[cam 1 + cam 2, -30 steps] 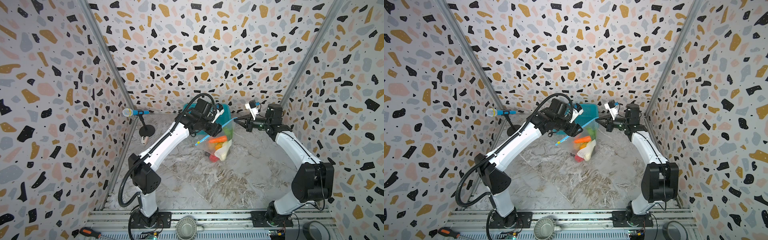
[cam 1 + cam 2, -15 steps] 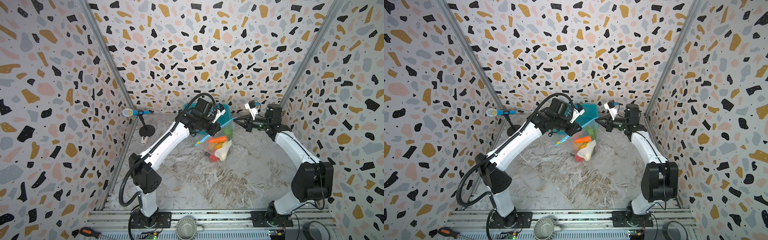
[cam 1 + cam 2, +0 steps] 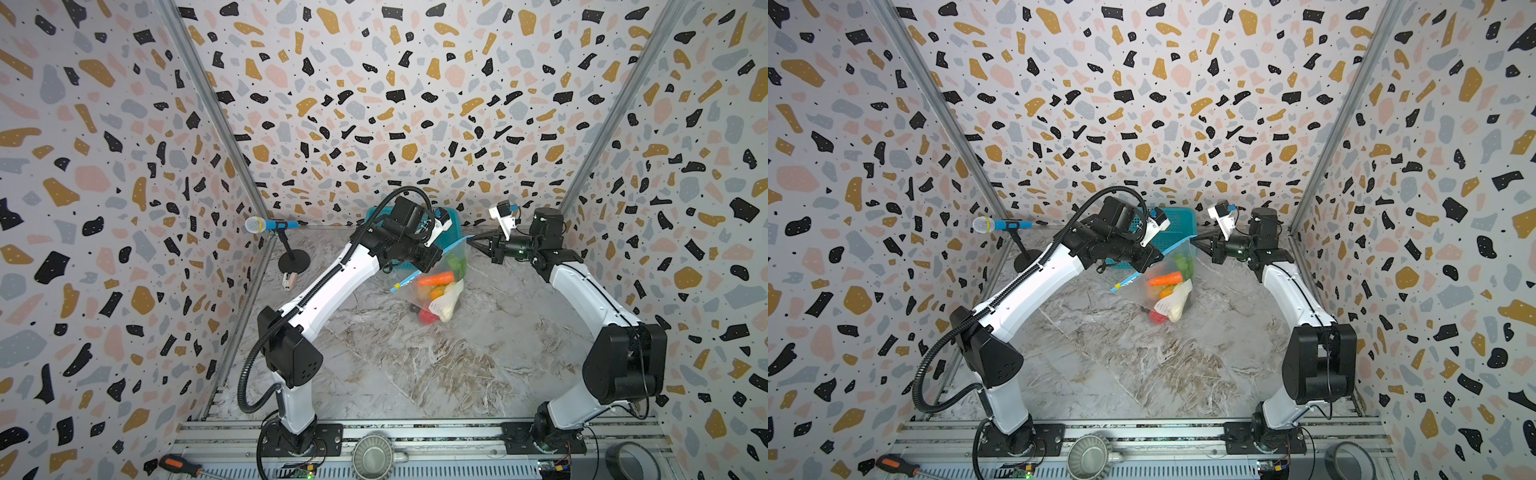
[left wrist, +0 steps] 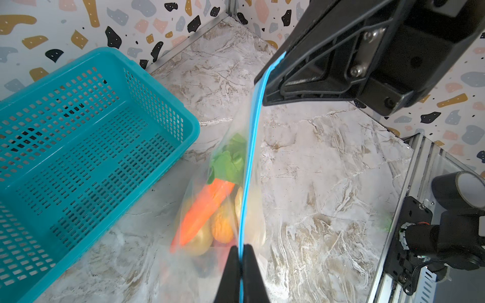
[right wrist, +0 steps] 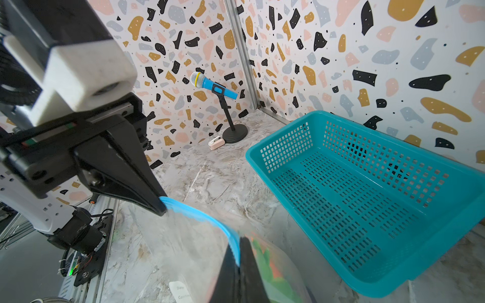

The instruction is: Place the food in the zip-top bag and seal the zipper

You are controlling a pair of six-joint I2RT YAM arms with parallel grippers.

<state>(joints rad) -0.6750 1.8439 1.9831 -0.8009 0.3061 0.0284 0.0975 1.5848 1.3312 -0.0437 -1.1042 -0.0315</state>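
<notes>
The clear zip-top bag hangs between both grippers over the marble floor, its bottom resting on it. Inside is the food: an orange carrot, green leaves, yellow and white pieces and a red one. My left gripper is shut on the light blue zipper partway along it. My right gripper is shut on the zipper's end at the bag's raised corner. The yellow slider tab sits at the low, free end. A white label shows on the bag.
A teal mesh basket stands empty against the back wall, just behind the bag. A blue microphone on a stand is at the back left, with a small pink item by it. A screwdriver, a metal cup and a tape roll lie along the front rail.
My left gripper's jaws have closed onto the blue zipper strip. Both arms and the bag have stayed almost in place.
</notes>
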